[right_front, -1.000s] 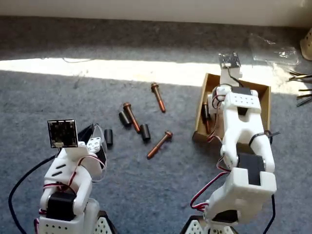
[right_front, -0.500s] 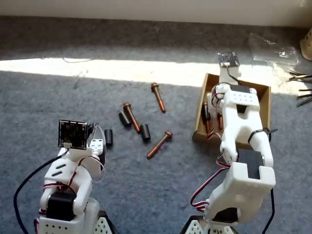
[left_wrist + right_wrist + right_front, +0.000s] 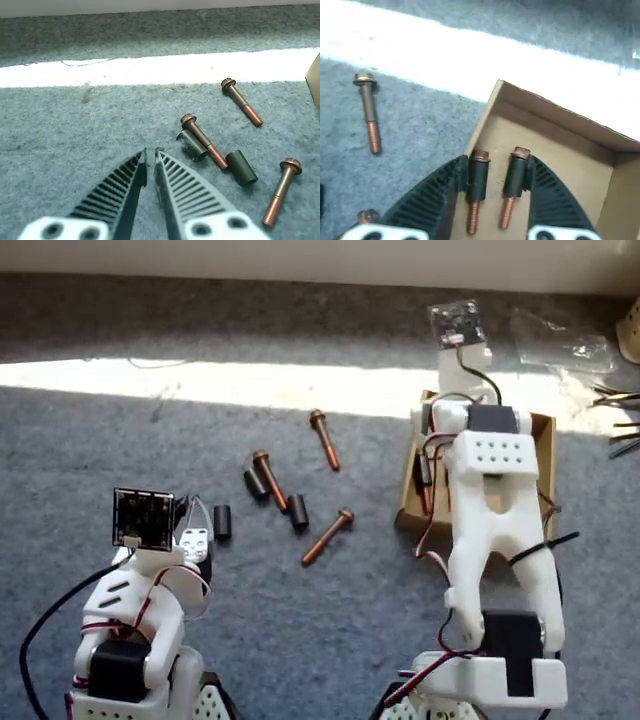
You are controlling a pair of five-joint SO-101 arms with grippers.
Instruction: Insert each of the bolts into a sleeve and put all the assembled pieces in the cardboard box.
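Note:
Three copper bolts lie on the grey carpet: one far [image 3: 323, 438], one in the middle [image 3: 269, 478], one nearer [image 3: 328, 535]. Dark sleeves lie beside them [image 3: 256, 483] [image 3: 297, 511], and a third sleeve [image 3: 222, 521] is close to my left gripper [image 3: 195, 512]. The left gripper [image 3: 151, 152] is shut and holds nothing, short of the middle bolt [image 3: 202, 140] and a sleeve [image 3: 192, 145]. My right gripper [image 3: 496, 162] hangs open over the cardboard box [image 3: 555, 117]. Two assembled pieces [image 3: 478, 190] [image 3: 512, 185] lie on the box floor between its fingers.
The cardboard box [image 3: 541, 435] sits at the right under the right arm. A sunlit strip crosses the carpet behind the bolts. Clear plastic bags [image 3: 565, 340] and dark cables [image 3: 615, 425] lie at the far right edge. Bare carpet spreads at the left.
The right arm has drawn up and back, its wrist rising above the box. The left arm's wrist barely shifted. Bolts and sleeves on the carpet stayed put.

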